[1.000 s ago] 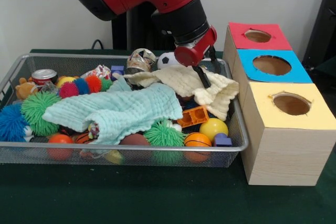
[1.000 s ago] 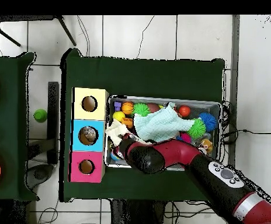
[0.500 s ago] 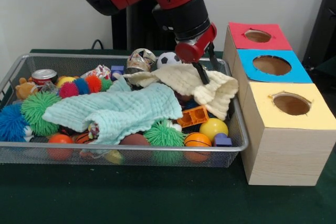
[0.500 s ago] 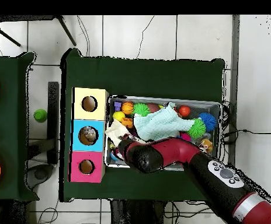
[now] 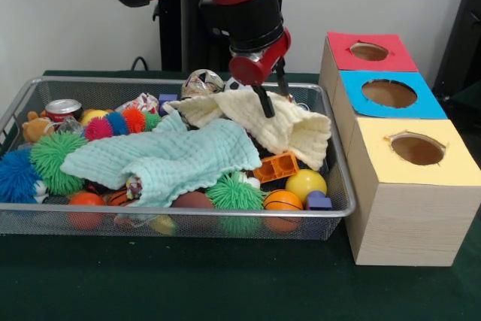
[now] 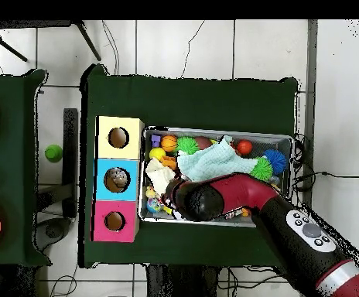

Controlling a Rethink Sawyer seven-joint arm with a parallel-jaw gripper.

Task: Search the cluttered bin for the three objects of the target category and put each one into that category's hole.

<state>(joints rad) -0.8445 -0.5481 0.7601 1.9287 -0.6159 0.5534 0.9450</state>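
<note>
In the front view my gripper (image 5: pixel 273 94) hangs over the back right part of the wire bin (image 5: pixel 180 214), open around a cream cloth (image 5: pixel 282 124). One black finger lies in front of the cloth, the other behind it. The cloth is pulled up at the gripper and drapes down to the right. A mint cloth (image 5: pixel 169 157) covers the middle of the bin. Beside the bin stand three boxes with holes: red (image 5: pixel 368 52), blue (image 5: pixel 391 94) and yellow (image 5: pixel 417 148). In the overhead view the arm (image 6: pixel 213 197) hides the gripper, and the cream cloth (image 6: pixel 161 176) shows beside it.
Loose toys fill the bin: a yellow ball (image 5: pixel 305 183), a small basketball (image 5: pixel 283 201), an orange brick (image 5: pixel 276 166), a green spiky ball (image 5: pixel 52 159), a blue spiky ball (image 5: pixel 15 177), a can (image 5: pixel 63 109). A soccer ball (image 5: pixel 234 84) sits half hidden behind the gripper.
The gripper has moved left and slightly up, away from the boxes. The cream cloth has come with it, and its top edge now lies farther left.
</note>
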